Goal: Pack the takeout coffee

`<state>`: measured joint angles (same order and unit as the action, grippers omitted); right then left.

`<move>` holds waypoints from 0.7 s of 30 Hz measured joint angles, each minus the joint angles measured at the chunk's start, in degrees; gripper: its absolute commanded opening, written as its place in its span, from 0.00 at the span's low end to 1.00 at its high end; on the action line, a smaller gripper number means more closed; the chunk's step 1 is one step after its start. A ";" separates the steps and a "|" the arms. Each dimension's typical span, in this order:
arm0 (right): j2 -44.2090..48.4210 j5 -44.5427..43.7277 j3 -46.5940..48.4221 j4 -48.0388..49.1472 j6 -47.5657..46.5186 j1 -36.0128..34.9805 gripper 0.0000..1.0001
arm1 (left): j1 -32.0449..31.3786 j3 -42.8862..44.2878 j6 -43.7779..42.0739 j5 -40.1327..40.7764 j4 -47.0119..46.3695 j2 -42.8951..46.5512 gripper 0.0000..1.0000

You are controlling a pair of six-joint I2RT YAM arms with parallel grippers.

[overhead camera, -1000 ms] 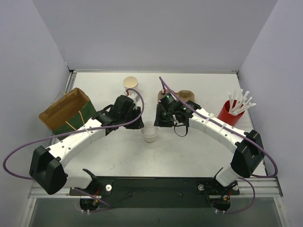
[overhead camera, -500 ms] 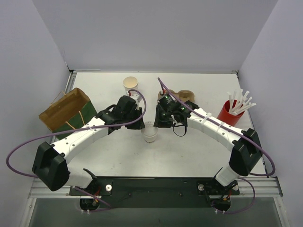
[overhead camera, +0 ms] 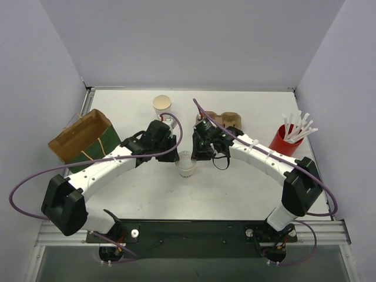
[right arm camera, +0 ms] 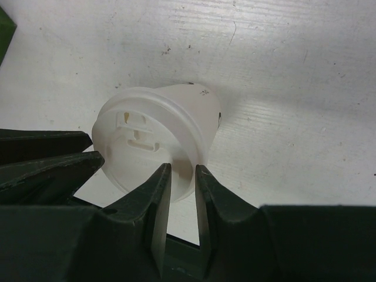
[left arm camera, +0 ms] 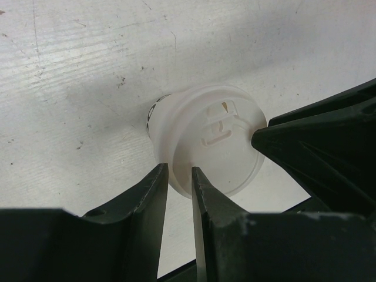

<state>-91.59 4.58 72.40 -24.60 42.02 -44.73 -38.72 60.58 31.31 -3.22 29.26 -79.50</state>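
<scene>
As both end effectors nip takeout coffee lid, jaws narrow.

A brown paper bag stands at the left edge of the worktop. An open paper cup is at upper centre, a cardboard cup carrier is to its right. At right, a red cup holds white straws.

Takeout coffee: small white paper cup, round white plastic lid fitted on, sip tab moulded on top. Small dark print on wall just above base. Standing upright on table, just off centre toward 8 o'clock.
</scene>
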 measured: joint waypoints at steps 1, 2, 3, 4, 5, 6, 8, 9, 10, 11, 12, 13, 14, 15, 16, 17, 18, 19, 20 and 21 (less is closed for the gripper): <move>-0.15 0.00 0.00 0.00 0.00 -0.04 0.19 | -0.02 -0.02 0.00 0.00 0.02 -0.13 0.33; -0.26 0.00 -0.15 0.02 0.00 -0.07 0.18 | -0.09 -0.04 0.02 0.00 0.02 -0.24 0.32; -0.28 0.00 -0.31 0.00 0.00 -0.13 0.18 | -0.15 -0.09 0.02 0.00 -0.02 -0.26 0.30; -0.28 -0.02 -0.44 0.02 0.00 -0.24 0.18 | -0.20 -0.15 0.02 0.00 -0.02 -0.28 0.29; -0.28 0.00 -0.59 0.15 0.00 -0.35 0.16 | -0.26 -0.22 0.07 0.00 -0.04 -0.28 0.26; -0.33 0.00 -0.76 0.31 0.00 -0.44 0.15 | -0.33 -0.37 0.07 0.02 -0.26 -0.33 0.25; -0.46 -0.02 -1.14 0.74 0.11 -0.63 0.13 | -0.35 -1.01 0.31 0.24 -0.87 -0.39 0.20; -0.46 -0.02 -1.29 0.96 0.20 -0.63 0.13 | -0.33 -1.25 0.57 0.37 -1.16 -0.42 0.18; -0.46 -0.02 -1.49 1.25 0.26 -0.63 0.13 | -0.33 -1.44 0.66 0.57 -1.55 -0.42 0.17; -0.44 -0.02 -1.70 1.55 0.46 -0.63 0.13 | -0.31 -1.88 0.85 1.05 -2.16 -0.39 0.17; -0.42 -0.02 -1.81 1.73 0.59 -0.61 0.13 | -0.28 -2.14 1.05 1.16 -2.60 -0.39 0.17; -0.37 -0.04 -1.99 2.08 0.72 -0.61 0.13 | -0.24 -2.45 1.11 1.42 -3.28 -0.33 0.17; -0.28 -0.07 -2.21 2.38 0.94 -0.61 0.12 | -0.15 -2.82 1.29 1.66 -3.87 -0.20 0.17; -0.15 -0.09 -2.45 2.67 1.14 -0.61 0.13 | -0.17 -3.15 1.42 1.79 -4.37 -0.02 0.17; -0.02 -0.11 -2.62 2.91 1.29 -0.61 0.12 | -0.15 -3.41 1.51 1.97 -4.74 0.11 0.17; 0.02 -0.13 -2.78 3.13 1.44 -0.61 0.13 | -0.15 -3.65 1.51 2.19 -5.14 0.22 0.17; 0.09 -0.15 -2.91 3.32 1.51 -0.61 0.13 | -0.15 -3.80 1.57 2.36 -5.44 0.31 0.17; 0.15 -0.22 -3.08 3.61 1.60 -0.61 0.13 | -0.15 -3.98 1.68 2.56 -5.75 0.35 0.17; 0.17 -0.28 -3.17 3.80 1.62 -0.61 0.12 | -0.15 -4.15 1.77 2.78 -6.08 0.44 0.17; 0.20 -0.31 -3.26 3.96 1.68 -0.61 0.13 | -0.15 -4.52 2.03 2.95 -6.49 0.61 0.17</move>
<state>-91.39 4.27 69.14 -20.64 43.70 -45.34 -38.87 56.05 33.34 -0.27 22.76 -78.89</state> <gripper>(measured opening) 0.130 0.171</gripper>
